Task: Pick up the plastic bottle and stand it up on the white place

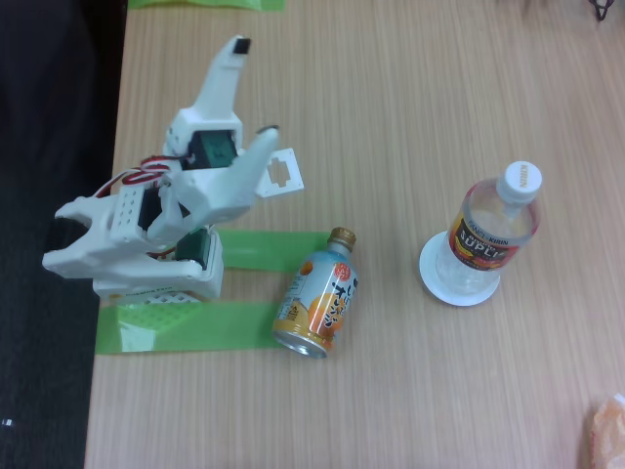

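The plastic bottle [491, 231], clear with a white cap and a red and yellow label, stands upright on the white place [437, 278], a small round dish at the right of the fixed view. My gripper [255, 88] is far to the left, above the arm's base, and points toward the far side of the table. Its jaws are spread apart, open, with nothing between them. It touches neither the bottle nor the dish.
An orange-and-blue can [316, 297] with a gold cap lies on its side between the arm and the dish. Green tape strips [256, 250] run along the wooden table by the white robot base [161, 285]. The table's left edge borders dark floor. Something orange [609, 430] sits at the bottom right corner.
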